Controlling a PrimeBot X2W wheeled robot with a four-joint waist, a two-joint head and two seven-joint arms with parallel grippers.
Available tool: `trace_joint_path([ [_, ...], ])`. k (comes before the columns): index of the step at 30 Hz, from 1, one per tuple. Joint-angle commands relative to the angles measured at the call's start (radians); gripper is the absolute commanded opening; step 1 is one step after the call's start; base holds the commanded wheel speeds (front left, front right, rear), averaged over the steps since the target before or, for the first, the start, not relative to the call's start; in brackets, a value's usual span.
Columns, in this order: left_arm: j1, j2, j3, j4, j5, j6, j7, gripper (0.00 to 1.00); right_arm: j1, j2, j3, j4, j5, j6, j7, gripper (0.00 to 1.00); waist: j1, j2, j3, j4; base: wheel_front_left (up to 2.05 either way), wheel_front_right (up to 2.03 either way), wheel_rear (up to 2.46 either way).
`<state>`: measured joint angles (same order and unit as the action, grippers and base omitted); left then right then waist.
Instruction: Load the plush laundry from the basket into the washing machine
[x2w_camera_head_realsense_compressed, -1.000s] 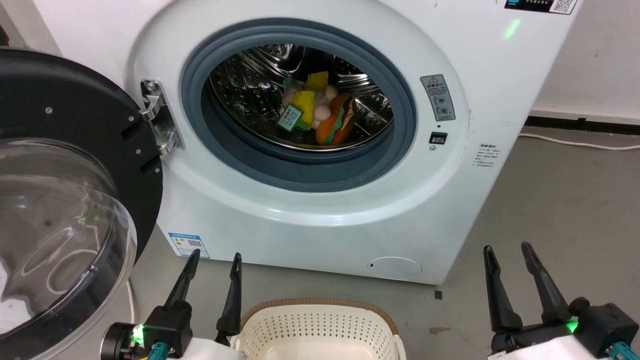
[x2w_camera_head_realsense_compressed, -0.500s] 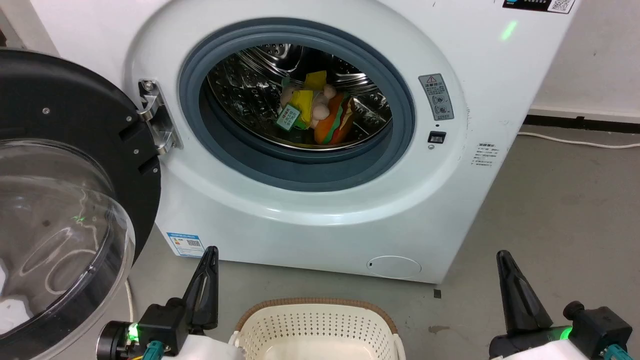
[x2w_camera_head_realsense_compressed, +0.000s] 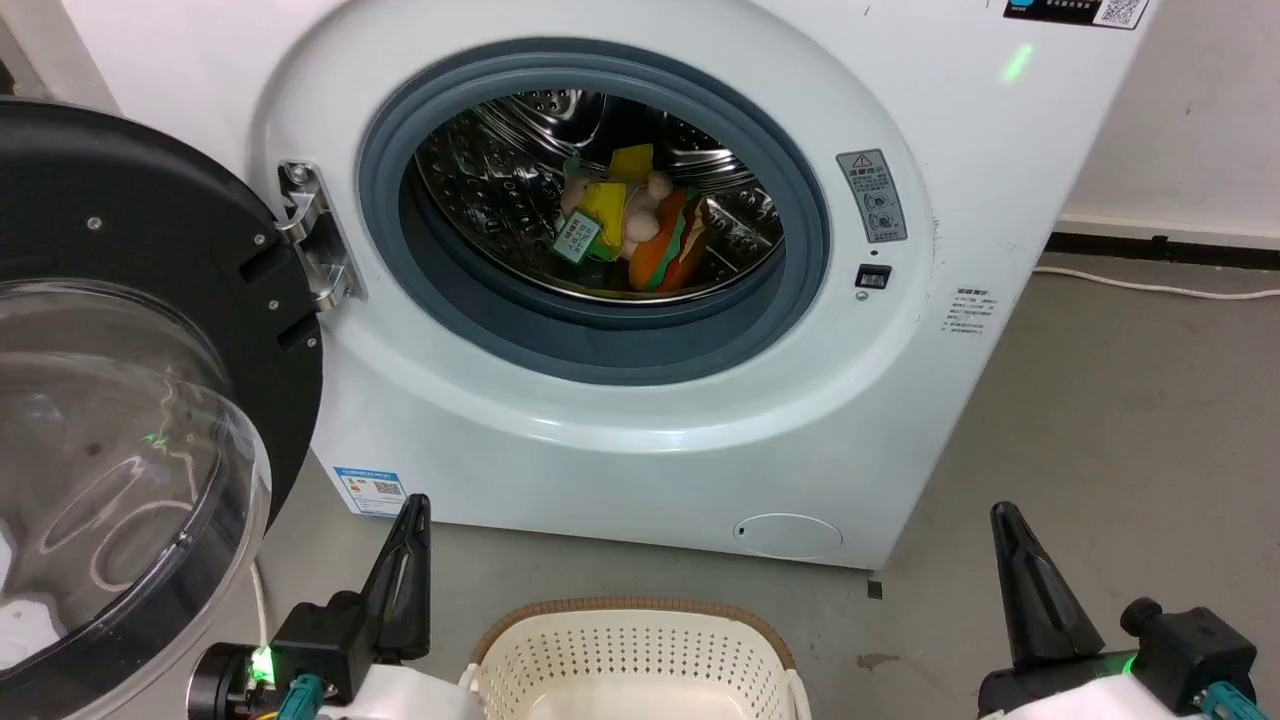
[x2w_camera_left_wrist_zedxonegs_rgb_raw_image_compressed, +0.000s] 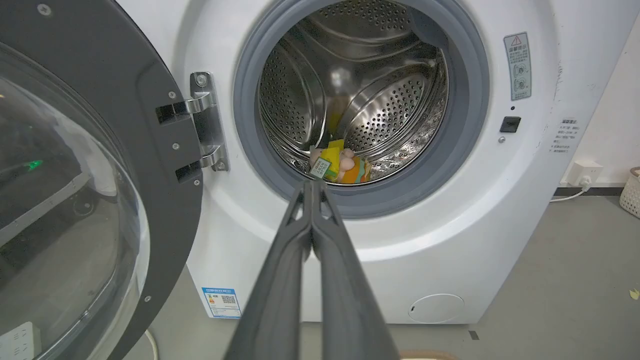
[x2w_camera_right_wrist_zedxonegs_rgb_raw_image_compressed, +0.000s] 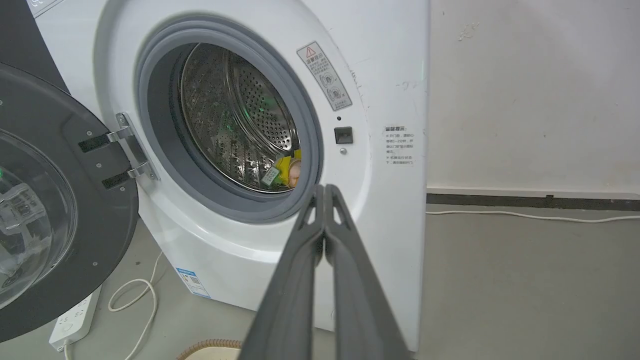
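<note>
Head view: plush hamburger toy (x2w_camera_head_realsense_compressed: 640, 235) low in the steel drum of the washing machine (x2w_camera_head_realsense_compressed: 640, 470), domed door (x2w_camera_head_realsense_compressed: 130, 450) swung open at left. Basket (x2w_camera_head_realsense_compressed: 635, 606) on the floor in front, between left tool (x2w_camera_head_realsense_compressed: 413, 505) and right tool (x2w_camera_head_realsense_compressed: 1003, 512).
Left wrist view: left tool pressed together, pinching nothing, pointed at the drum mouth.
Right wrist view: right tool likewise pressed together; plush hamburger toy (x2w_camera_right_wrist_zedxonegs_rgb_raw_image_compressed: 286, 170) partly behind the grey ring; power strip (x2w_camera_right_wrist_zedxonegs_rgb_raw_image_compressed: 72, 320) on the floor.

Washing machine (x2w_camera_head_realsense_compressed: 640, 470): glossy white shell; matt grey rubber ring (x2w_camera_head_realsense_compressed: 600, 340); polished perforated steel drum (x2w_camera_head_realsense_compressed: 490, 180). Plush laundry (x2w_camera_head_realsense_compressed: 660, 240) inside machine: soft cloth. Door (x2w_camera_head_realsense_compressed: 150, 200) left of machine: matt black frame, clear glossy dome. Basket (x2w_camera_head_realsense_compressed: 630, 650) before machine: matt perforated plastic.
</note>
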<state>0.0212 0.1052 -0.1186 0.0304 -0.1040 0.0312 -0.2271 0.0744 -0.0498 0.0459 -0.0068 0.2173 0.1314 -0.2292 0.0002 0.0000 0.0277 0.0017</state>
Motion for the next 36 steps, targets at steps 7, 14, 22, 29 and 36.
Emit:
trace_joint_path([
  [7, -0.004, -0.009, 0.01, -0.005, 0.015, -0.005, 0.017, 0.0, -0.011, 0.0, -0.004, 0.001, -0.023, 0.0, 0.018, 0.0, -0.0001, 0.0, -0.002, 0.0, 0.0, 0.0, 0.0],
  [14, -0.005, -0.012, 0.017, -0.007, 0.021, -0.007, 0.031, 0.0, -0.016, 0.0, -0.007, 0.002, -0.036, 0.0, 0.033, 0.0, -0.0001, 0.0, -0.003, 0.0, 0.0, 0.0, 0.0],
  [22, -0.006, -0.015, 0.026, -0.009, 0.028, -0.009, 0.048, 0.0, -0.021, 0.0, -0.01, 0.002, -0.051, 0.0, 0.049, 0.0, -0.0001, 0.0, -0.005, 0.0, 0.0, 0.0, 0.0],
  [29, -0.008, -0.018, 0.033, -0.01, 0.034, -0.011, 0.062, 0.0, -0.025, 0.0, -0.013, 0.002, -0.064, 0.0, 0.064, 0.0, -0.0001, 0.0, -0.007, 0.0, 0.0, 0.0, 0.0],
  [36, -0.009, -0.022, 0.041, -0.012, 0.04, -0.012, 0.076, 0.0, -0.029, 0.0, -0.016, 0.003, -0.078, 0.0, 0.078, 0.0, -0.0001, 0.0, -0.009, -0.001, 0.0, 0.0, 0.0],
])
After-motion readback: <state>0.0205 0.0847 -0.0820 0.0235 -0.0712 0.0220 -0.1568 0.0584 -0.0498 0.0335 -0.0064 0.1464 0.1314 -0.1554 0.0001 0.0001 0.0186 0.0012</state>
